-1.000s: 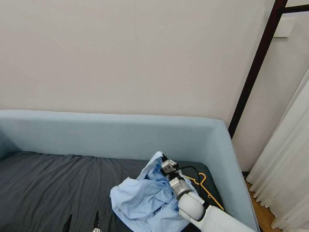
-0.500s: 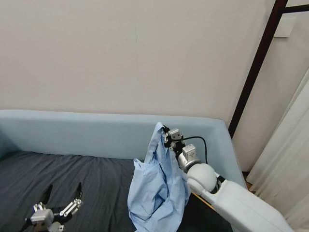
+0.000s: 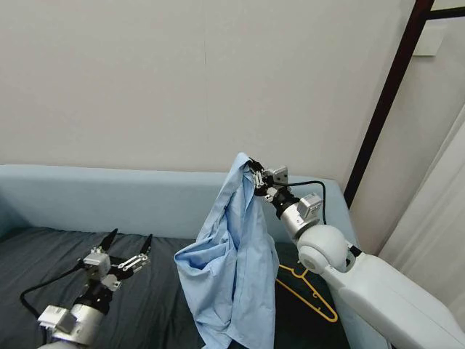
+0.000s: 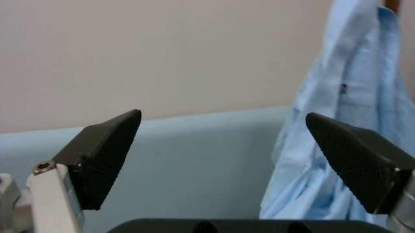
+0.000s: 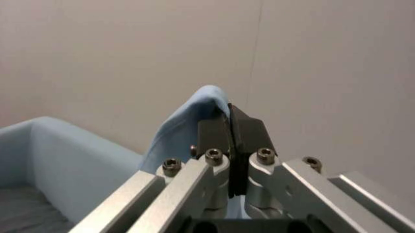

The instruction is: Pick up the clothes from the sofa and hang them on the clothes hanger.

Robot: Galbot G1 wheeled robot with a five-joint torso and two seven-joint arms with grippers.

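A light blue shirt (image 3: 236, 262) hangs in the air above the sofa, pinched at its top by my right gripper (image 3: 253, 170), which is shut on the cloth. In the right wrist view the closed fingers (image 5: 228, 141) clamp a fold of the shirt (image 5: 184, 126). My left gripper (image 3: 129, 251) is raised over the dark seat at the lower left, open and empty; its two black fingertips (image 4: 104, 155) stand wide apart, with the shirt (image 4: 343, 121) hanging beyond them. A yellow wire hanger (image 3: 309, 287) lies on the seat beside the shirt.
The sofa has a pale blue backrest (image 3: 109, 200) and a dark grey seat (image 3: 43, 269). A dark vertical pole (image 3: 381, 102) stands at the right by the wall. White curtains (image 3: 436, 247) hang at the far right.
My right gripper has lifted the shirt higher off the sofa, uncovering the yellow hanger. My left gripper has risen and moved toward the shirt.
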